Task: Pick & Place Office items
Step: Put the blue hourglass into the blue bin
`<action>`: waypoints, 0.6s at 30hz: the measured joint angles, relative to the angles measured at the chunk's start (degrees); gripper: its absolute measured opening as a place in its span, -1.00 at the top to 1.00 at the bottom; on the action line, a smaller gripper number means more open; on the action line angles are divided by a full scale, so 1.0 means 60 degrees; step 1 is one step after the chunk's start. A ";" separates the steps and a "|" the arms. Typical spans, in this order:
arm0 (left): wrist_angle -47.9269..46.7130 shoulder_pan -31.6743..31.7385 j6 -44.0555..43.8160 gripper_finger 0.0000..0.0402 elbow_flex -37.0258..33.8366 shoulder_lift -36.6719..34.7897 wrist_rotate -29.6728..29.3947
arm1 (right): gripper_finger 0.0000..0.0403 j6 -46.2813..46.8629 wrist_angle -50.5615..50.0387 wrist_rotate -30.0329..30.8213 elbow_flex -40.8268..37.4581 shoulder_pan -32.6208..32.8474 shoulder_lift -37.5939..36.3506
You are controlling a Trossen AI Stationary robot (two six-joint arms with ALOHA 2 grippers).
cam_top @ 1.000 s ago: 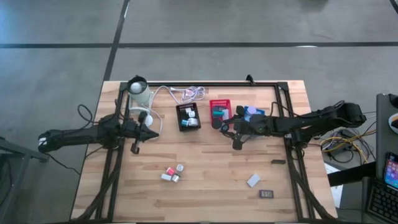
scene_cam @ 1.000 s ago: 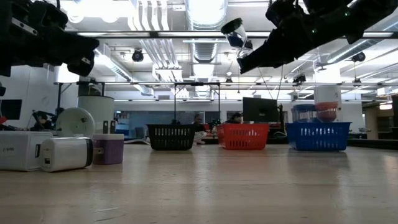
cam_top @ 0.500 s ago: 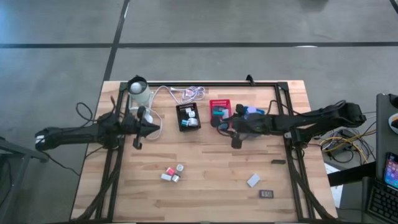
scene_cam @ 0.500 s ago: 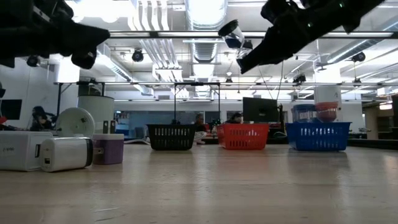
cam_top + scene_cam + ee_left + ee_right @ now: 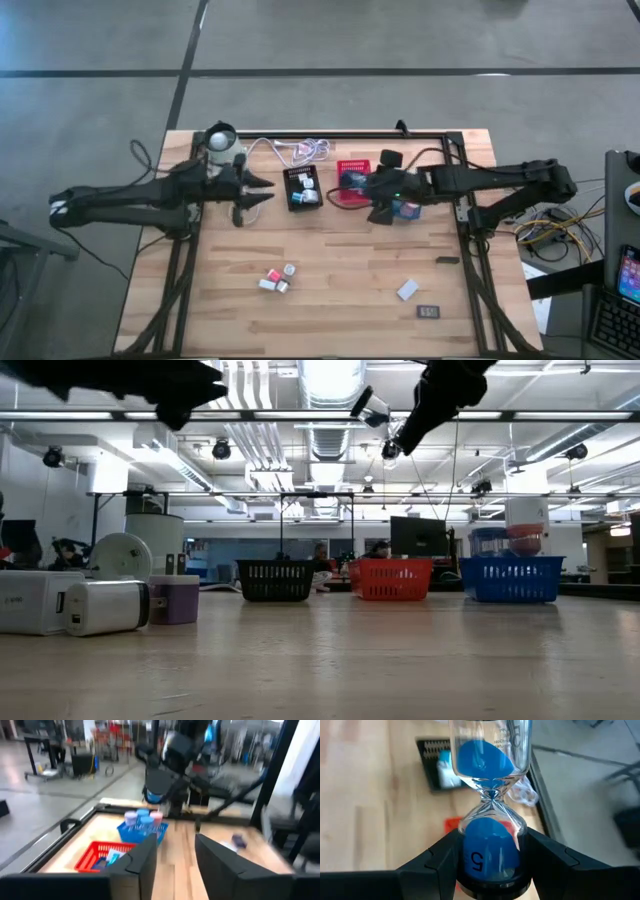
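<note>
Sorting appears to be the purpose here, judging from the high view: three mesh trays stand in a row at the far side of the surface [image 5: 330, 250], a black tray [image 5: 301, 187], a red tray [image 5: 351, 176] and a blue tray [image 5: 408, 208], each already holding a few small pieces. Loose office items wait nearer the front: a cluster of pink and white pieces [image 5: 276, 279], a white block [image 5: 406, 290] and a small dark rectangle [image 5: 429, 312]. The right gripper [image 5: 381, 195] hangs over the gap between the red and blue trays, the left gripper [image 5: 252, 193] just beside the black tray.

Low view: a sand timer [image 5: 372, 412] rides high above the surface in the right arm's grasp, probably so that it clears the tray walls. White and lavender pieces [image 5: 105, 605] lie close to the lens.

Left wrist view: the left jaws stand apart with nothing between the fingers [image 5: 142, 862], and the red and blue trays show beyond them.

Right wrist view: the right jaws are closed on the timer's lower bulb, blue sand in both halves and a "5" on the glass, with the red tray below. Gripping at the bulb likely keeps it upright for setting down.
</note>
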 joint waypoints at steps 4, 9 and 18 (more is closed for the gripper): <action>-0.1388 -0.0017 0.1179 0.20 0.1441 0.1159 -0.0092 | 0.08 -0.0155 -0.1544 0.0936 0.1397 0.0132 0.1144; -0.2203 -0.0107 0.3037 0.02 0.2804 0.2475 -0.0805 | 0.08 -0.0503 -0.2670 0.1235 0.2742 0.0297 0.2378; -0.1353 -0.0193 0.4826 -0.36 0.3453 0.3947 -0.1038 | 0.08 -0.0956 -0.3014 0.1229 0.3957 0.0582 0.3364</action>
